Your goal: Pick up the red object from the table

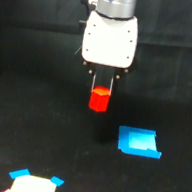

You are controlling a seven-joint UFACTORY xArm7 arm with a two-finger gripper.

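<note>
exterior view: the gripper [101, 91] hangs straight down from the white arm body [110, 39], its two thin dark fingers [93, 83] clamped on either side of the red object [99, 99]. the block looks lifted clear of the black table [36, 139]. a flat blue piece [139, 142] lies lower down toward the exterior view's right, well apart. a white thing with blue corners [33, 185] sits at the bottom edge.
</note>
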